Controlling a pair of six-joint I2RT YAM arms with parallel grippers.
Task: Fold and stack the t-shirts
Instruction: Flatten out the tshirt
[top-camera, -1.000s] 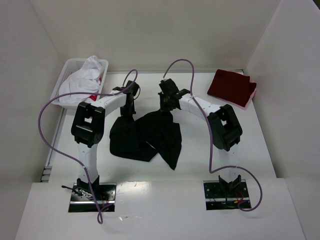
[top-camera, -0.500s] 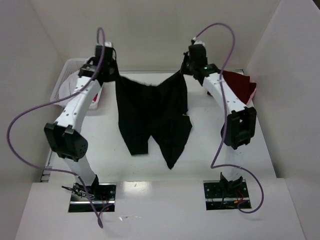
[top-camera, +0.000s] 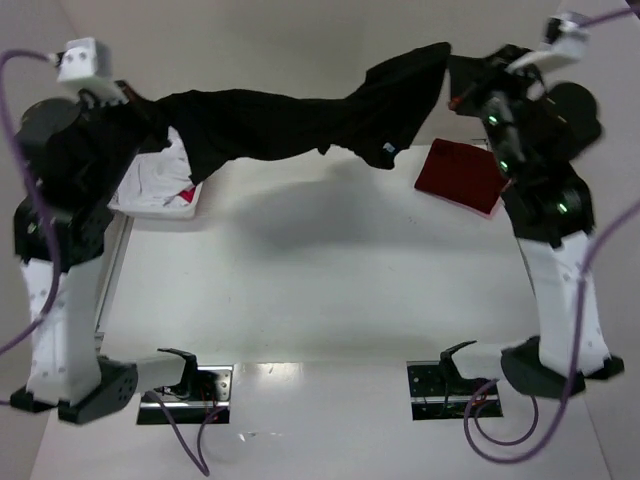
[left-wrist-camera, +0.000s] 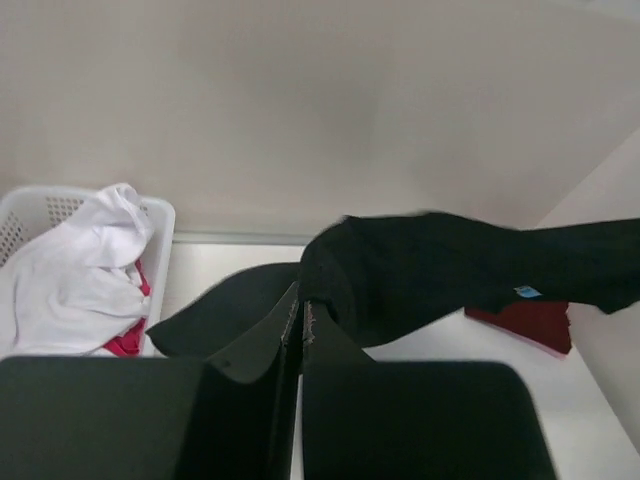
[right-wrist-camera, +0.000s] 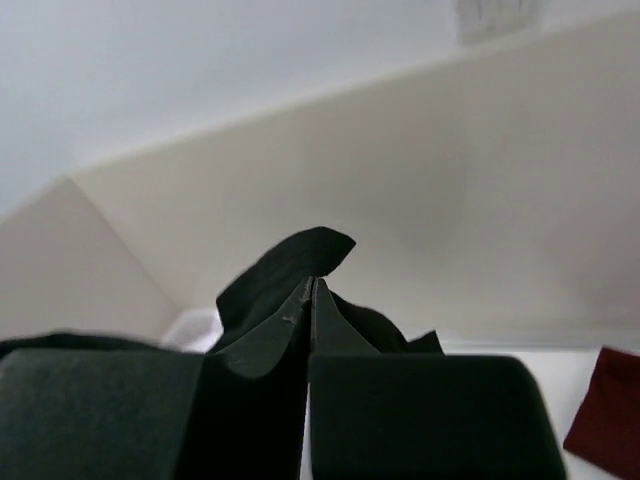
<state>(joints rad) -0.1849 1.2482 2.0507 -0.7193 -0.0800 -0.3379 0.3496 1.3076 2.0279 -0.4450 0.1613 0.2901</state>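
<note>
Both jaws are pressed together on cloth: my left gripper (left-wrist-camera: 302, 300) pinches one end of the black t-shirt (top-camera: 290, 120), and my right gripper (right-wrist-camera: 312, 285) pinches the other end. I see the shirt strung between them in the air, sagging a little in the middle, high above the table (top-camera: 320, 270) and touching nothing on it. Its left end hangs over the basket (left-wrist-camera: 160, 215). Its right end is well to the right of the basket, with the small blue label (top-camera: 388, 149) showing on a drooping fold there. Inside the basket sits a crumpled white t-shirt (left-wrist-camera: 70, 270) with a bit of red cloth (left-wrist-camera: 125, 340) tucked under it. Far right of the basket, a dark red t-shirt (top-camera: 460, 175) lies folded on the table.
</note>
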